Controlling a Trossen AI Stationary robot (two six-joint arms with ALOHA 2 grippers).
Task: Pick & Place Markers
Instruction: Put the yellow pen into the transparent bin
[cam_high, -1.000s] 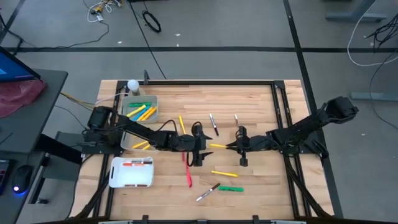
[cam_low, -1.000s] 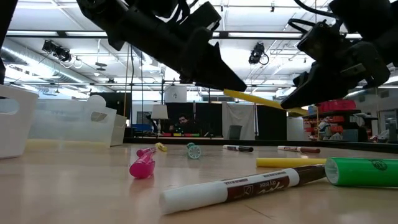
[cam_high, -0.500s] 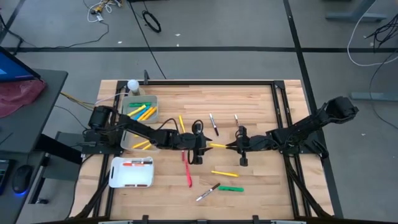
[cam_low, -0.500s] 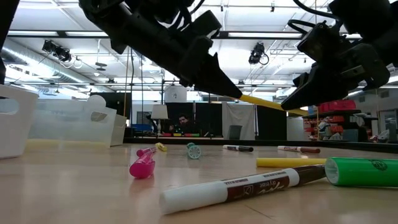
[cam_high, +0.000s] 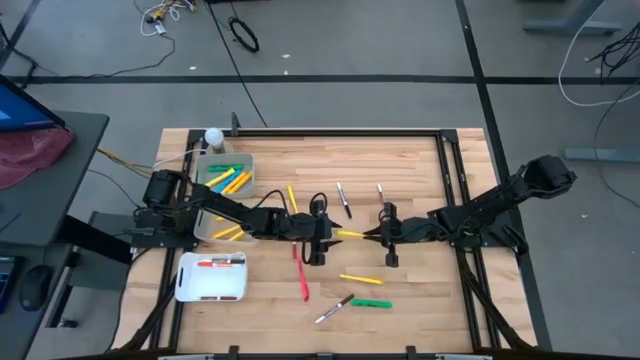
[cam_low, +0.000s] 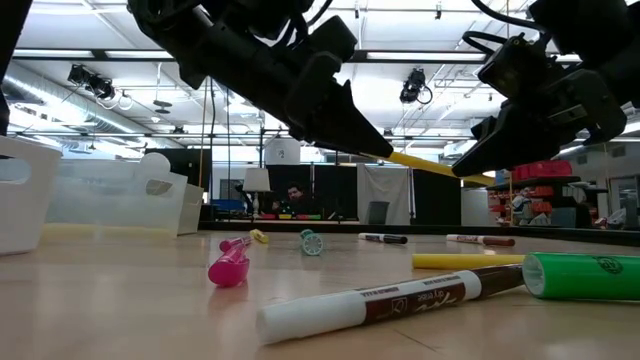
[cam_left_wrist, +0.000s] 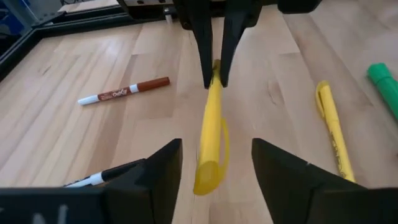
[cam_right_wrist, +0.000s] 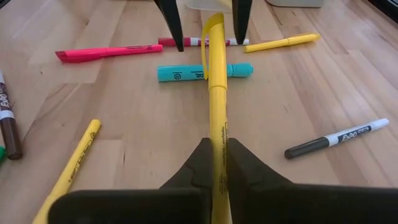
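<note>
A yellow marker (cam_high: 352, 234) hangs above the table's middle, with my right gripper (cam_high: 385, 238) shut on it. The marker's free clip end (cam_left_wrist: 208, 174) points toward the table's left and lies between the fingers of my open left gripper (cam_high: 320, 240), which stand on either side of it without touching. The right wrist view shows those left fingers (cam_right_wrist: 173, 22) flanking the marker's tip (cam_right_wrist: 213, 25). In the low view both grippers (cam_low: 350, 125) (cam_low: 480, 160) hover above the table, the marker (cam_low: 425, 165) bridging them. My right gripper pinches the yellow marker's barrel (cam_right_wrist: 216, 146) near its right-hand end between its two fingers. The fingers come from the table's right, slanting a little downward, and the marker runs on in line with them. It is lifted clear of the table, nearly level.
Loose markers lie on the wood: teal (cam_right_wrist: 205, 71), pink (cam_high: 303, 282), yellow (cam_high: 360, 279), green (cam_high: 371, 303), a white and brown one (cam_high: 334, 309), dark ones (cam_high: 343, 198). A clear bin (cam_high: 246, 160) with markers and a white tray (cam_high: 190, 290) stand at the left.
My left gripper's fingers have sunk slightly and now stand around the yellow marker's free end. My right gripper and the marker have kept still.
</note>
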